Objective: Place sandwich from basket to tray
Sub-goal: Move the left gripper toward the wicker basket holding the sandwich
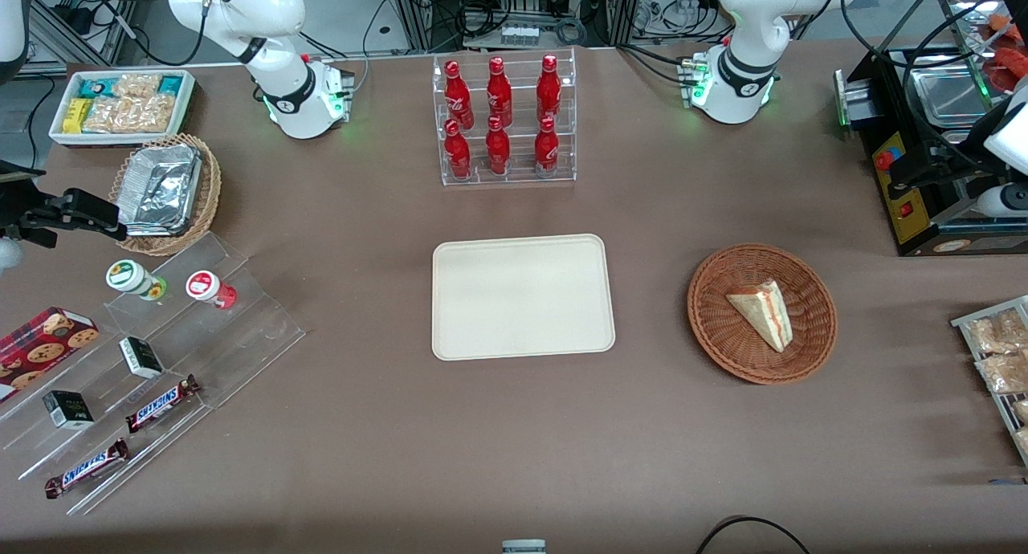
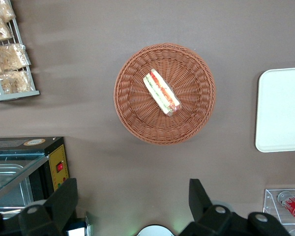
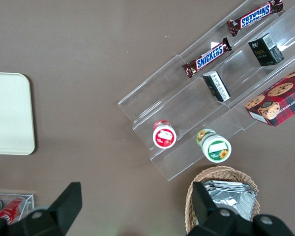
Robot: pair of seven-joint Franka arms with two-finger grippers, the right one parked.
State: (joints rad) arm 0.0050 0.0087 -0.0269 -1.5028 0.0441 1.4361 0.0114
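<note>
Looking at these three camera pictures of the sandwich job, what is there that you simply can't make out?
- Gripper: the left wrist view shows its fingers wide apart high above the basket, but their bases are cut off by the picture's edge.
- Sandwich: the side resting on the wicker is hidden in every view.
- Tray: cut off by the edge in both wrist views; whole only in the front view.

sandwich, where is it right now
The sandwich lies in the basket, beside the tray toward the working arm's end; the open gripper is above the table.

Reddish-brown woven basket (image 1: 761,314), cream tray (image 1: 523,297), black hand (image 2: 132,206).
</note>
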